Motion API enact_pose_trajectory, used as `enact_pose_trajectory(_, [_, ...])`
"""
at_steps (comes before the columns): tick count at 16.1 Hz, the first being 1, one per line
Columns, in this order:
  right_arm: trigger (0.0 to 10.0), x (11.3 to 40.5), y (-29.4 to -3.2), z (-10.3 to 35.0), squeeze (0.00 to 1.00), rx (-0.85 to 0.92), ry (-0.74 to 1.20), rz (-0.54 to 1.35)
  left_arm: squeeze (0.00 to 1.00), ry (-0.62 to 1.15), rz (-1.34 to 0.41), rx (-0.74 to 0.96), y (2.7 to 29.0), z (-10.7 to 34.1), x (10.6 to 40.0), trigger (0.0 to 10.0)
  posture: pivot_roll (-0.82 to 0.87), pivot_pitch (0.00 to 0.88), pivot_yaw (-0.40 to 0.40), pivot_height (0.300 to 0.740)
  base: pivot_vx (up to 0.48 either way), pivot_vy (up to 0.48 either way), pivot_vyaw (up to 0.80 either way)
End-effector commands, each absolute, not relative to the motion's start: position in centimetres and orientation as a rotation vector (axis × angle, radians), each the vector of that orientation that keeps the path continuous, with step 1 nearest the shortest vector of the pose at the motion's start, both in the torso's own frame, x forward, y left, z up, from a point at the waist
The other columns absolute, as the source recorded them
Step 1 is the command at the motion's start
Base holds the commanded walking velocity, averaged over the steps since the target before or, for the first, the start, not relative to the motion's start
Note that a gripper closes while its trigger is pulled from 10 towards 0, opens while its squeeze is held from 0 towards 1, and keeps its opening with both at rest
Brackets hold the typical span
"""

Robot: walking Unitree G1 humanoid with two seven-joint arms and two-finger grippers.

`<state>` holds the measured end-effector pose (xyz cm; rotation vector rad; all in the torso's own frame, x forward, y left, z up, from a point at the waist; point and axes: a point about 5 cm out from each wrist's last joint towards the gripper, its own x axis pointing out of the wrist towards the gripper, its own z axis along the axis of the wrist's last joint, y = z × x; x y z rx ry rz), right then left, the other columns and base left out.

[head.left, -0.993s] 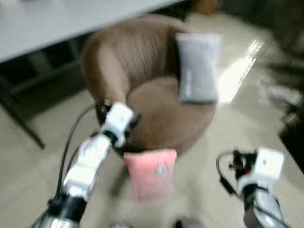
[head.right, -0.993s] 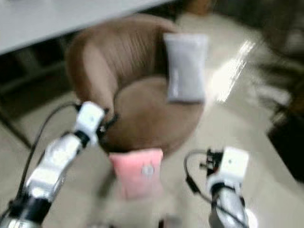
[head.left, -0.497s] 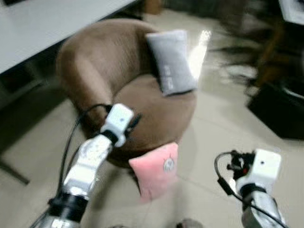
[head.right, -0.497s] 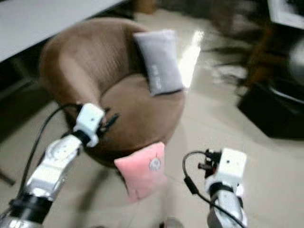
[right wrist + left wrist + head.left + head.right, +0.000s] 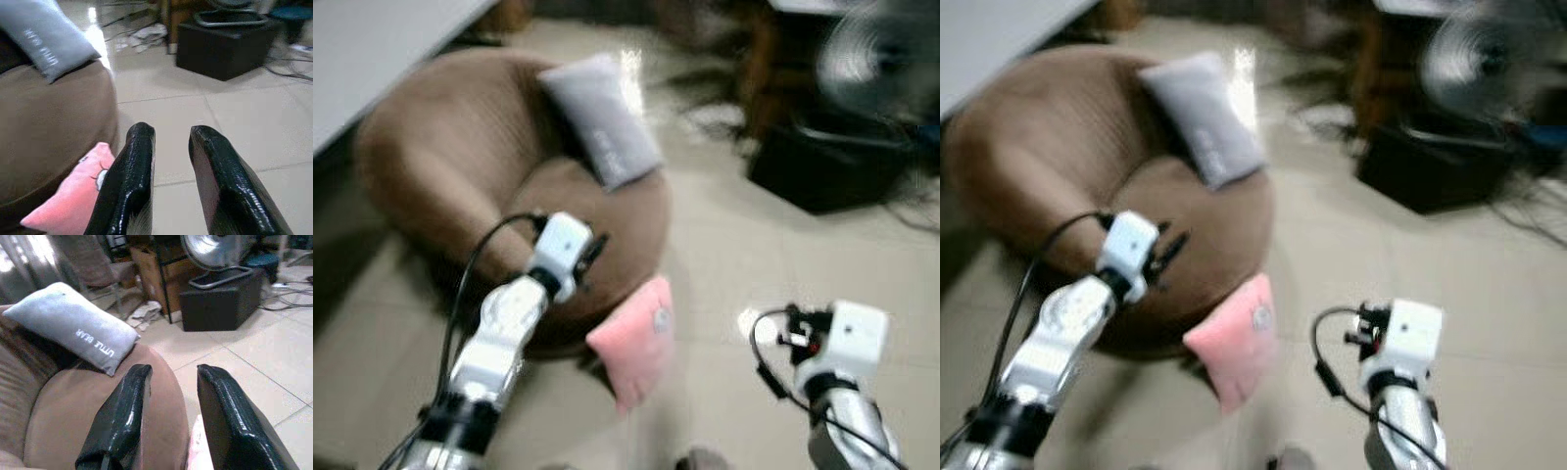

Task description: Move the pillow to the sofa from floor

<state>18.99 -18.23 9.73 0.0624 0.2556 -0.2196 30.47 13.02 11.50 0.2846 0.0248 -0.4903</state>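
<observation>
Sofa [image 5: 460,186], round and brown, is sitting ahead of the left gripper [image 5: 168,396], with a grey cushion [image 5: 599,119] leaning on its backrest, up and beyond those jaws. Left jaws are hovering over the seat's front edge, parted a moderate gap, holding nothing. Pink pillow [image 5: 634,338] is resting on the floor [image 5: 744,245], propped against the sofa's base, between the two grippers and below both; its corner is peeking in just under the left jaws in the left wrist view. Right gripper [image 5: 171,171] is hanging above bare tile, jaws also parted and empty, with the pillow down and to the sofa side of them. Black box [image 5: 818,166] and a fan [image 5: 876,54] are standing well beyond the right jaws, with cables trailing on the floor near them.

Head views are blurring, so the robot is likely walking or turning; nothing grasped yet.

Risks, judging from here: reaching while the body is swaying could put the jaws off the pillow. Pillow is soft and tilted, so a one-sided pinch could let it sag or slip out. Left arm coming down could be hitting the seat edge first. Cables could be snagging feet if it drifts right.
</observation>
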Motion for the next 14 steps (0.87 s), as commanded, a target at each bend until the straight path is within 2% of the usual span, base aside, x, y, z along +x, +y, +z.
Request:
enact_pose_trajectory(1, [10.0, 18.92, -18.85, 10.14, 0.0, 0.044, 0.238, -0.241, 0.0, 0.001, -0.509, 0.285, 12.17, 12.0, 30.62, 10.0, -0.09, 0.059, 0.015, 0.74, 0.0, 0.48, -0.79])
enact_pose_trajectory(8, [10.0, 18.87, -18.72, 10.02, 0.0, 0.043, 0.24, -0.241, 0.0, -0.018, -0.514, 0.271, 12.17, 12.19, 30.64, 10.0, -0.09, 0.064, 0.02, 0.74, 0.0, 0.465, -0.79])
enact_pose_trajectory(10, [10.0, 18.92, -18.65, 10.08, 0.0, 0.037, 0.233, -0.235, 0.0, -0.057, -0.525, 0.297, 11.93, 12.58, 30.49, 10.0, -0.09, 0.064, 0.022, 0.74, 0.0, -0.24, -0.63])
enact_pose_trajectory(11, [10.0, 18.92, -18.58, 10.18, 0.0, 0.026, 0.225, -0.227, 0.0, -0.058, -0.509, 0.285, 12.04, 12.53, 30.54, 10.0, -0.09, 0.063, 0.023, 0.74, 0.0, -0.48, 0.0])
enact_pose_trajectory(14, [10.0, 18.89, -18.58, 10.23, 0.0, 0.012, 0.225, -0.224, 0.0, -0.057, -0.454, 0.217, 12.6, 12.6, 30.74, 10.0, -0.09, 0.065, 0.022, 0.74, 0.0, 0.0, 0.0])
